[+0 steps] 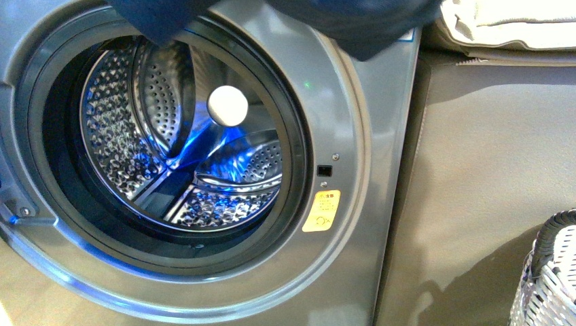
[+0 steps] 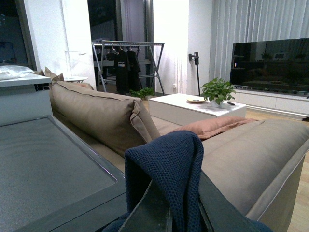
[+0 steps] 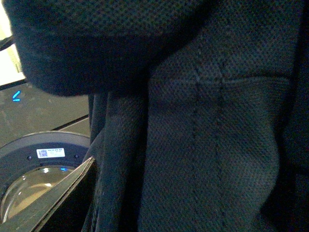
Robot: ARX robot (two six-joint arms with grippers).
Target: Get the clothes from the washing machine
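Left claw (image 2: pixel 176 208): closed on the soft dark navy-blue fabric clothes (image 2: pixel 166 164), which drape over and between its fingers. Right claw: the same fabric fills its wrist view, so I cannot tell its state. The clothes hang outside the perforated steel drum (image 1: pixel 136 136) of the grey metallic front-loading washing machine (image 1: pixel 360 136), which stands below my claws.

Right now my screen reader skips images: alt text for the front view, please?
A grey washing machine fills the frame, its blue-lit steel drum holding no laundry. Dark blue clothes hang across the top edge; a woven basket sits lower right.
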